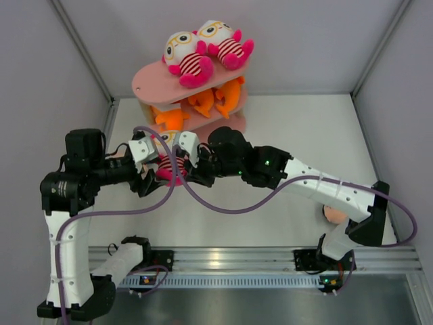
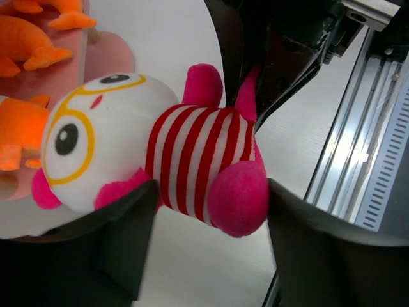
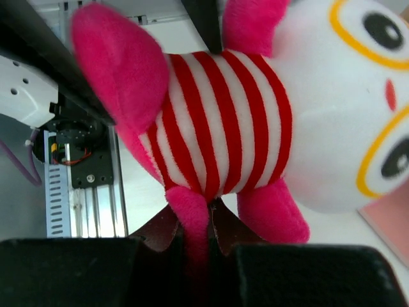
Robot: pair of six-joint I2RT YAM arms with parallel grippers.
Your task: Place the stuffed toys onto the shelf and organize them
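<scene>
The white-faced doll (image 1: 169, 164) hangs over the table (image 1: 284, 128) at the centre of the overhead view, just at 6 o'clock of the shelf (image 1: 145, 81). The right gripper (image 3: 192, 249) is pinched tight on one of its pink limbs. The left gripper (image 2: 212, 192) stands spread wide either side of the striped body, not visibly squeezing. Two matching dolls (image 1: 189, 57) sit on the top board and orange sharks (image 1: 215, 100) on the board below, so most looks shelved. This doll and a peach toy (image 1: 333, 215) at 4 o'clock remain.
</scene>
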